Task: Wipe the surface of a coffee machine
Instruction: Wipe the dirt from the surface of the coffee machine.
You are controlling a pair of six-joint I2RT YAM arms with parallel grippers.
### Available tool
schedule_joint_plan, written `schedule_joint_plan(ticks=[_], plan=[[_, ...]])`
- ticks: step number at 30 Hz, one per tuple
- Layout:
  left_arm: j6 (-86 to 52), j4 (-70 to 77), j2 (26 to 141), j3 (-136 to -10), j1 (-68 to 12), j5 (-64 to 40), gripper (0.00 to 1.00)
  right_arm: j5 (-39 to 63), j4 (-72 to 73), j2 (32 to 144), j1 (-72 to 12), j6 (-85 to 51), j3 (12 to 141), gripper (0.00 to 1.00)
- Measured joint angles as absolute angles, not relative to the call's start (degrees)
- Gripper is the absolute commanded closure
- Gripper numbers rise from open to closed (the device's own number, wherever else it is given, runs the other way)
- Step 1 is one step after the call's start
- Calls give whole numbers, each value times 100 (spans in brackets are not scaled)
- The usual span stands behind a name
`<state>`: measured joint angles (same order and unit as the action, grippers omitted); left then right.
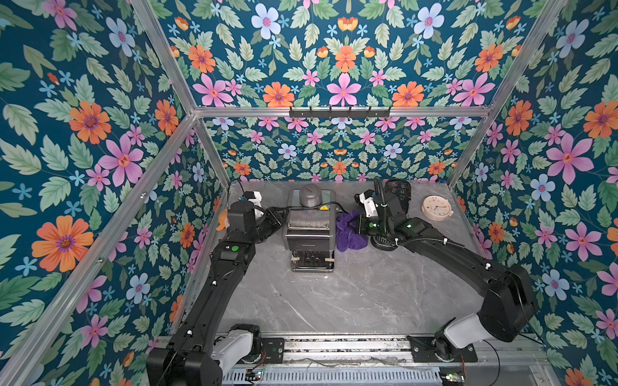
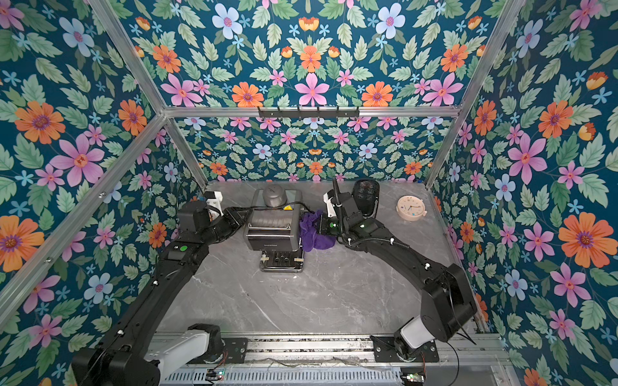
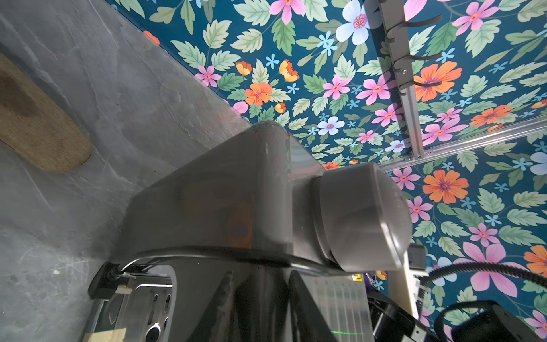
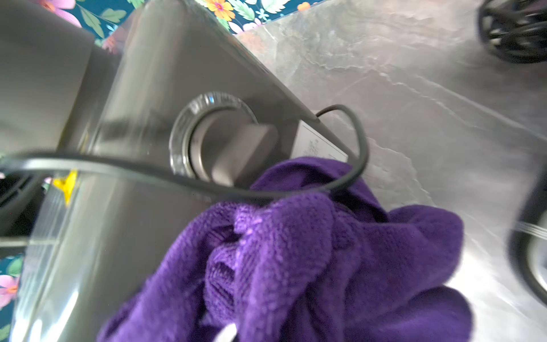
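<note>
- Two fingers of the right gripper (image 1: 358,228) pinch a bunched purple cloth (image 1: 347,234), and its folds hide them.
- The cloth lies between that gripper and the coffee machine (image 1: 309,230). It touches the machine's right flank just beside the side knob (image 4: 233,148), under a looping power cord (image 4: 359,154).
- The left gripper (image 1: 279,217) meets the opposite flank; its fingers are partly open.
- The machine's long axis runs front to back, with the drip tray (image 1: 312,262) pointing toward the arm bases.

Yellow warning-triangle sticker (image 1: 323,208) atop coffee machine (image 1: 309,234); brand lettering illegible.
</note>
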<state>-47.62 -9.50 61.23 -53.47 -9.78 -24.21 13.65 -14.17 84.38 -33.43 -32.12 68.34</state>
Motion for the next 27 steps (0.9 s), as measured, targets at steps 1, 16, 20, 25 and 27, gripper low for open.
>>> schedule_joint_plan(ticks=[1, 16, 20, 25, 27], plan=[[-4759, -965, 6101, -5343, -978, -2381, 68, 1286, -1470, 8326, -3347, -3153, 6790, 89], [-4407, -1439, 5736, -5341, -976, -1793, 64, 314, -1966, 7091, -4147, -2449, 7321, 98], [-4292, -1568, 5710, -5374, -976, -1789, 64, -93, -1938, 7135, -4860, -2053, 7793, 98], [-4200, -1682, 5542, -5347, -976, -1787, 63, -287, -1946, 7773, -5793, -1363, 8558, 98], [-4182, -1732, 5468, -5319, -976, -1767, 63, -311, -1944, 8051, -5979, -1129, 8790, 98]])
